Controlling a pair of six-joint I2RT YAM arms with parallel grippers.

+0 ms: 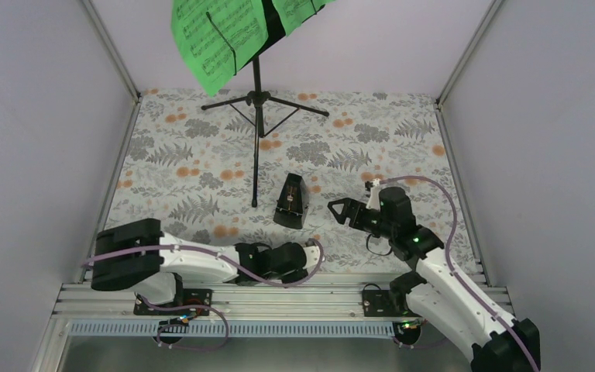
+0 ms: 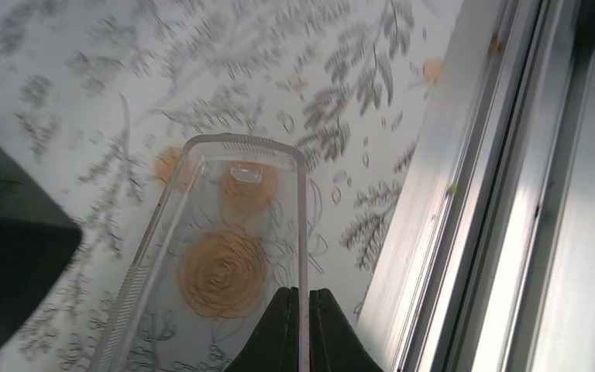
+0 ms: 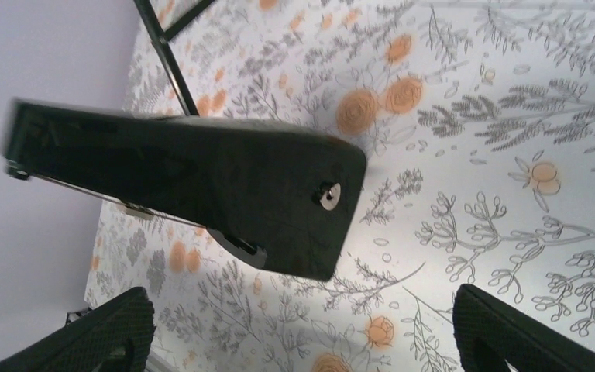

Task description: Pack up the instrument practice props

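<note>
- A robot test booth, lab-like rather than homely.
- Plain pale walls (image 1: 39, 116) in metal framing (image 1: 115, 56) box in the table.
- Two arms (image 1: 201, 267) are bolted to an aluminium rail (image 1: 279, 297).
- A floral cloth (image 1: 178, 163) covers the table, with a stand (image 1: 256, 132) and metronome (image 1: 290, 203) on it.

Left arm (image 1: 194, 263) and right arm (image 1: 453, 291), white link shells, black joint housings; lilac cables (image 1: 426, 180) looped alongside; right gripper (image 1: 339, 211) black, fingers (image 3: 511, 333) finely ribbed; green indicator light (image 1: 416, 239)
</note>
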